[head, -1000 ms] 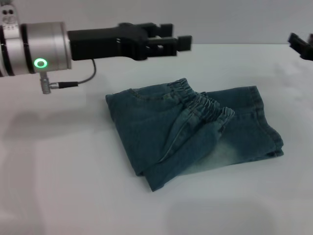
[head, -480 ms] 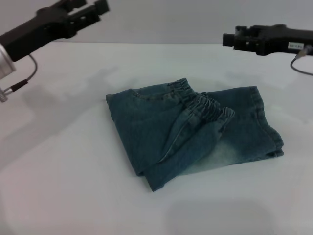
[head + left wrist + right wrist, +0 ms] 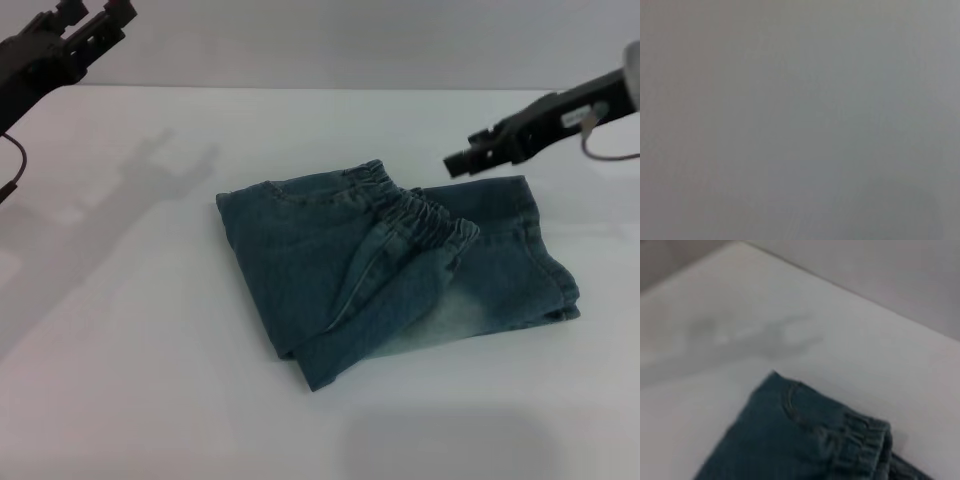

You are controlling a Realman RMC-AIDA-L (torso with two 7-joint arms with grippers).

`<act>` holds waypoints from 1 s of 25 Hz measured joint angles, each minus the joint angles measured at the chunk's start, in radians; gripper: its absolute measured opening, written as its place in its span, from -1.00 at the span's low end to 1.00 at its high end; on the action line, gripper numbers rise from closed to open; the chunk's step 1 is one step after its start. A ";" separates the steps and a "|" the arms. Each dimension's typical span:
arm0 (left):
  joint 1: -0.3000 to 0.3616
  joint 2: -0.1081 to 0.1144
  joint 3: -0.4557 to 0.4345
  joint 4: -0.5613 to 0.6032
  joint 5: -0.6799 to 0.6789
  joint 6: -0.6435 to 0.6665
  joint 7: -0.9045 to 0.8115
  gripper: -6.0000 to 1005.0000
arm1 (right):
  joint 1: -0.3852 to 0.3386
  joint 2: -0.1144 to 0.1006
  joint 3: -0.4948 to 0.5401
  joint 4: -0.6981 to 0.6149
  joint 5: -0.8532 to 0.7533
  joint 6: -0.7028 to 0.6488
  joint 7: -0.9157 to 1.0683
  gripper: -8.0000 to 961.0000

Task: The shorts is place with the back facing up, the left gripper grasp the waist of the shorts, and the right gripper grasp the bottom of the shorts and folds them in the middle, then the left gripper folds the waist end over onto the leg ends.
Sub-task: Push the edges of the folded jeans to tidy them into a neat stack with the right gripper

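The blue denim shorts (image 3: 330, 260) lie folded on the white table (image 3: 150, 350). Their elastic waist (image 3: 425, 215) rests on top, over the leg ends (image 3: 545, 270). My left gripper (image 3: 95, 20) is raised at the far left corner, well away from the cloth, open and holding nothing. My right gripper (image 3: 462, 160) hangs just above the far right edge of the shorts, close to the waist, with no cloth in it. The right wrist view looks down on the shorts (image 3: 790, 440) and the gathered waist (image 3: 865, 435). Only plain grey fills the left wrist view.
The shadow of the left arm (image 3: 150, 170) falls on the bare tabletop to the left of the shorts. A grey wall (image 3: 320, 40) runs behind the table's far edge.
The left arm has pulled back from above the shorts to the far left corner. The right arm has come in from the right and moved toward the shorts. The shorts have not moved.
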State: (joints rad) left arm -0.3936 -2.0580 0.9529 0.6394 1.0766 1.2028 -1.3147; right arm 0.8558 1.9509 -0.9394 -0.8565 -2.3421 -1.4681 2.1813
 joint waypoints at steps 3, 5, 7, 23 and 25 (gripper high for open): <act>0.003 -0.001 -0.003 -0.010 -0.002 0.002 0.002 0.69 | 0.004 0.060 -0.001 -0.023 -0.102 0.048 0.002 0.21; 0.004 -0.001 -0.003 -0.015 -0.004 0.003 0.003 0.69 | -0.001 0.094 -0.002 -0.036 -0.147 0.083 -0.001 0.21; 0.006 -0.001 -0.003 -0.016 -0.004 0.004 0.003 0.69 | -0.006 0.113 -0.021 -0.032 -0.168 0.120 -0.005 0.21; 0.006 0.003 -0.004 -0.020 -0.008 -0.022 0.004 0.68 | -0.046 0.123 -0.154 0.032 -0.027 0.259 -0.033 0.21; 0.005 0.003 -0.003 -0.020 -0.008 -0.026 0.004 0.68 | -0.043 0.123 -0.166 0.043 -0.022 0.264 -0.034 0.21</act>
State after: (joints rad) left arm -0.3890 -2.0553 0.9494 0.6197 1.0690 1.1772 -1.3109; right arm 0.8131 2.0738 -1.1049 -0.8138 -2.3639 -1.2044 2.1475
